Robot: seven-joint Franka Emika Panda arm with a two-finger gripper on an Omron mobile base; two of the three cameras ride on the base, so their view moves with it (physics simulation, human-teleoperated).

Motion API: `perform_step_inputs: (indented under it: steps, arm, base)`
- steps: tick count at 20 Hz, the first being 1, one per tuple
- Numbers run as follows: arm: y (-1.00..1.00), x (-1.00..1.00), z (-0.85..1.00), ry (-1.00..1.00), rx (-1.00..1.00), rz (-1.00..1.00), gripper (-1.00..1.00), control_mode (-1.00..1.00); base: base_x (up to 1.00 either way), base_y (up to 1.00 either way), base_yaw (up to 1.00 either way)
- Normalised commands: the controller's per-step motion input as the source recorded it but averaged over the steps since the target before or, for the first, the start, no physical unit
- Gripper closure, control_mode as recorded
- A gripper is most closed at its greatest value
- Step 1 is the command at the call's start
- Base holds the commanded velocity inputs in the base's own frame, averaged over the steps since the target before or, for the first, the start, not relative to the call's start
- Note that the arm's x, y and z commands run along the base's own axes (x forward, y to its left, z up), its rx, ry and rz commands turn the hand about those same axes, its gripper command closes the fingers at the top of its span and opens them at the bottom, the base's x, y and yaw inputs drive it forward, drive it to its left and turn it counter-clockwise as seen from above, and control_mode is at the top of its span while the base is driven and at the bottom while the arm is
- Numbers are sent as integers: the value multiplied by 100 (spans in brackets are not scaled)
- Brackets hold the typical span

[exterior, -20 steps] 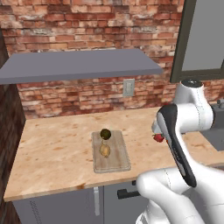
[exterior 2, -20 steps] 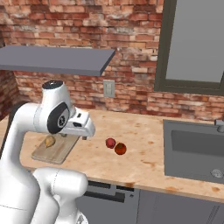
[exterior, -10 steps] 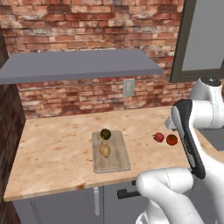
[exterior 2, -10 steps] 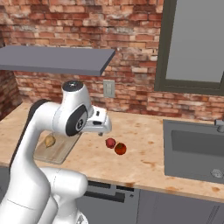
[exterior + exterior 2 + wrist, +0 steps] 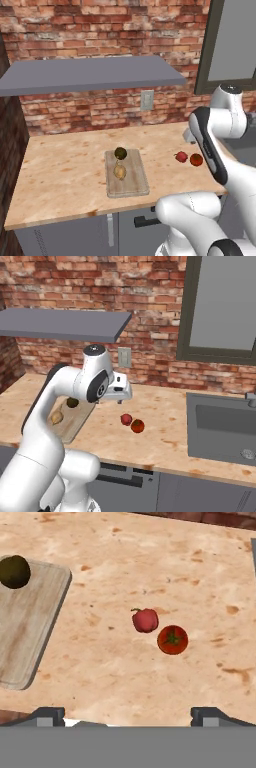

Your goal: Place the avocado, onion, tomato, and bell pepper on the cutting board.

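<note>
Halfway: avocado and onion on cutting board. Fingers spread, empty, above bell pepper and tomato; next, descend and pinch one.

Rendered frames, evenly bright, diffuse light; no clear source direction. Surface uniformly lit, no glare patches. Shadows weak: none visible under the tomato and pepper in the hand view. Underside of the grey shelf leaves the brick wall beneath it no dimmer. Both base views soft and low in detail, brick texture smeared. Hand view sharper, board grain readable. No visible edge distortion.
</note>
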Motion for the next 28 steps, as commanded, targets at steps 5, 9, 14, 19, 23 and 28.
perform_step_inputs:
  steps: [5,9,14,19,23,28]
  arm:
    - [0,42,-38,1,0,3,-100,-100]
    - [-1,44,-40,2,0,3,-100,-100]
    - [-8,42,-27,2,0,1,-100,-100]
    - [-16,31,-15,2,0,0,-100,-100]
    - [-12,28,-22,4,0,1,-100,-100]
    - [-1,30,-26,6,0,2,-100,-100]
  base:
    - [0,0,0]
    - [0,0,0]
    - [0,0,0]
    - [0,0,0]
    - [0,0,0]
    - [0,0,0]
